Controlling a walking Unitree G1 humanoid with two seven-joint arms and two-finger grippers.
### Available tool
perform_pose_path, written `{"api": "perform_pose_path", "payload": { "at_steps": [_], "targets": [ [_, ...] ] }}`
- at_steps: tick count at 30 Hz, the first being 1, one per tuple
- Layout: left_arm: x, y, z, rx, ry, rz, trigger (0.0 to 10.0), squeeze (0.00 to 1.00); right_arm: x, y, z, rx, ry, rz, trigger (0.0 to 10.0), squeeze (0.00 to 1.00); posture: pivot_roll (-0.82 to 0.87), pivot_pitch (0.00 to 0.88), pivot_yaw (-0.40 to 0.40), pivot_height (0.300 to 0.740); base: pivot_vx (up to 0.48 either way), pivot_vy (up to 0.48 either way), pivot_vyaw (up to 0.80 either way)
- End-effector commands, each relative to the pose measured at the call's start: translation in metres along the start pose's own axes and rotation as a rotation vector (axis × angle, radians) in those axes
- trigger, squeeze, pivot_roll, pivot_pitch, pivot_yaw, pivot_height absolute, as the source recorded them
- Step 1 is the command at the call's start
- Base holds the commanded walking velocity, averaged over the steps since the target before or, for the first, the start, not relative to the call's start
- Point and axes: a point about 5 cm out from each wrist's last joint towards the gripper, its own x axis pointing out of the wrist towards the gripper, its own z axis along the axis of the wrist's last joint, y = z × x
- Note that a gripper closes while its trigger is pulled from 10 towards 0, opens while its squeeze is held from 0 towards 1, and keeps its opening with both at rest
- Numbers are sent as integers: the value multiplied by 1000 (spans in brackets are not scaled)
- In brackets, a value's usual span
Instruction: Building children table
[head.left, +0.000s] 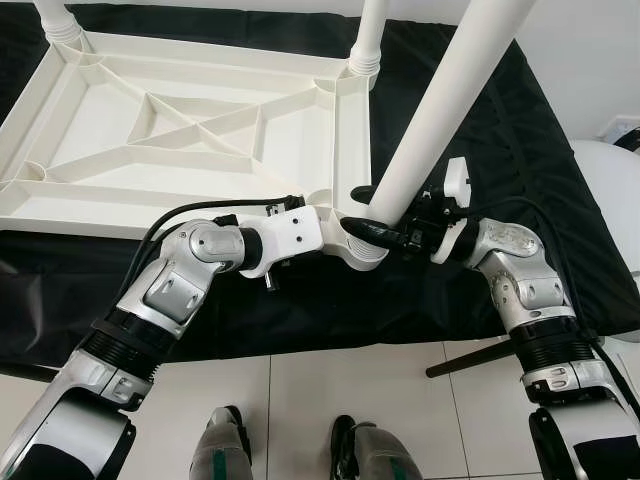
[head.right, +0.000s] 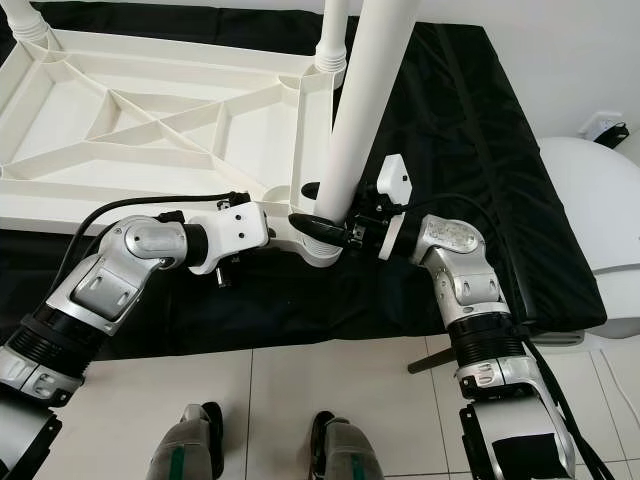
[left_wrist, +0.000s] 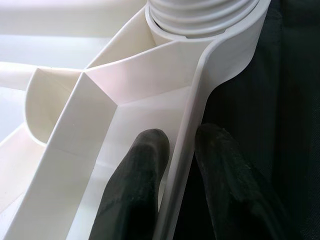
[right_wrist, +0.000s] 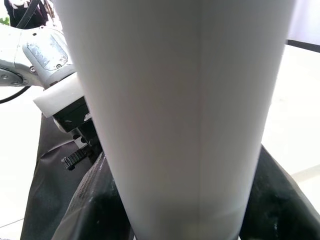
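Observation:
A white plastic tabletop (head.left: 200, 130) lies upside down on a black cloth. Two white legs (head.left: 368, 40) (head.left: 58, 20) stand in its far corners. A third white leg (head.left: 450, 90) leans up out of the near right corner socket (left_wrist: 200, 15), where its threaded end sits. My right gripper (head.left: 375, 212) is shut on this leg just above the socket, with black fingers (right_wrist: 85, 210) on both sides. My left gripper (left_wrist: 182, 170) is shut on the tabletop's side rim (left_wrist: 187, 125) right next to that socket, one finger (left_wrist: 145, 175) inside and one outside.
The black cloth (head.left: 480, 150) covers a low platform that ends near my feet. A white rounded object (head.right: 590, 200) stands at the right, with a wall socket (head.right: 600, 125) behind it. A dark bar (head.left: 470, 358) sticks out below the platform over the tiled floor (head.left: 300, 410).

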Motion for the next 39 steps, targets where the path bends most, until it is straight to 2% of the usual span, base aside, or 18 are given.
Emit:
{"api": "perform_pose_path", "payload": {
  "at_steps": [1,6,21,24,32,39],
  "targets": [
    [-1,0,-7,-1,34,15,10000,0,-3,0,-3,31,6,-25,10000,0,108,241,-29,740,0,0,0],
    [-1,1,-7,-1,34,16,10000,0,-3,5,-6,42,3,-52,10000,0,103,246,-29,740,0,0,0],
    [0,2,-6,2,31,16,10000,0,-7,4,-4,48,-21,-149,10000,0,93,250,-29,740,0,0,0],
    [0,3,-6,2,32,16,10000,0,-8,11,-1,51,-43,-211,10000,0,88,249,-28,740,0,0,0],
    [0,3,-6,5,31,15,10000,0,-8,14,1,58,-64,-254,10000,0,84,244,-26,740,0,0,0],
    [1,4,-6,9,27,13,10000,0,-5,25,5,61,-100,-311,10000,0,77,234,-28,740,0,0,0]
  ]
}}
